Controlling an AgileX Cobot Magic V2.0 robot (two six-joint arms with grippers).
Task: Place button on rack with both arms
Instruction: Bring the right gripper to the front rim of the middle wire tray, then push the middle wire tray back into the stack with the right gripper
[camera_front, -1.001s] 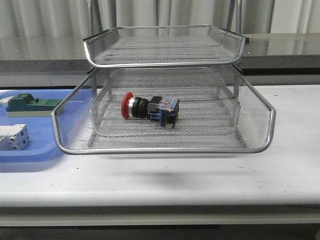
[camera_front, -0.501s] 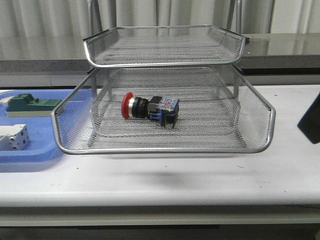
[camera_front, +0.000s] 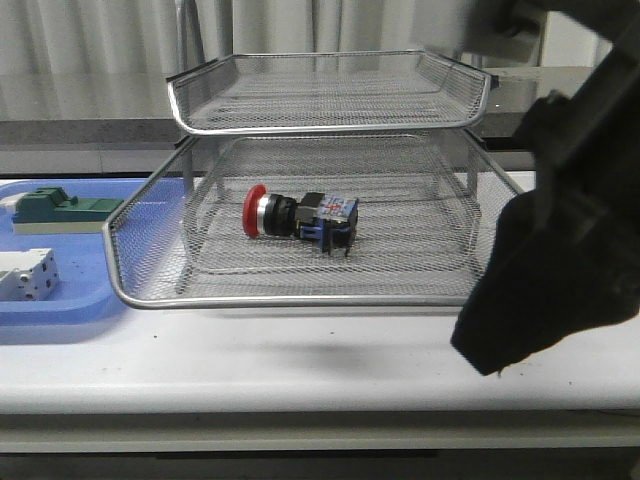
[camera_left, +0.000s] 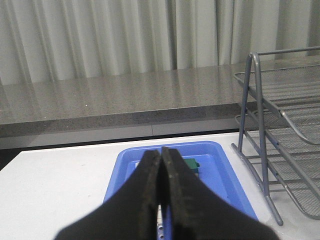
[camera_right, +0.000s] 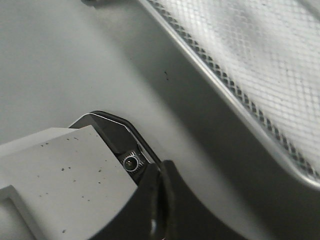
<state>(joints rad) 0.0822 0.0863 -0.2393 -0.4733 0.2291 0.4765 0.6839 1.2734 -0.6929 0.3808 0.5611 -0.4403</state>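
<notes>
The button (camera_front: 296, 216), with its red head pointing left, lies on its side in the pulled-out middle tray of the wire rack (camera_front: 330, 300). My right arm (camera_front: 560, 250) is a big dark shape in front of the rack's right corner, apart from the button. Its gripper (camera_right: 159, 172) is shut with nothing in it, close to the tray's silver rim (camera_right: 240, 100). My left gripper (camera_left: 161, 155) is also shut and holds nothing. It points level toward the blue tray (camera_left: 220, 165), left of the rack frame (camera_left: 260, 125), and does not show in the front view.
The flat blue tray (camera_front: 60, 310) left of the rack holds a green block (camera_front: 60, 208) and a white-grey block (camera_front: 25, 275). The rack's top tray (camera_front: 330, 128) overhangs the back of the middle one. A grey plate with a screw (camera_right: 131, 162) is part of the right gripper.
My right arm has swung in from the right edge and now covers the rack's right front corner in the front view. The button and trays have not moved.
</notes>
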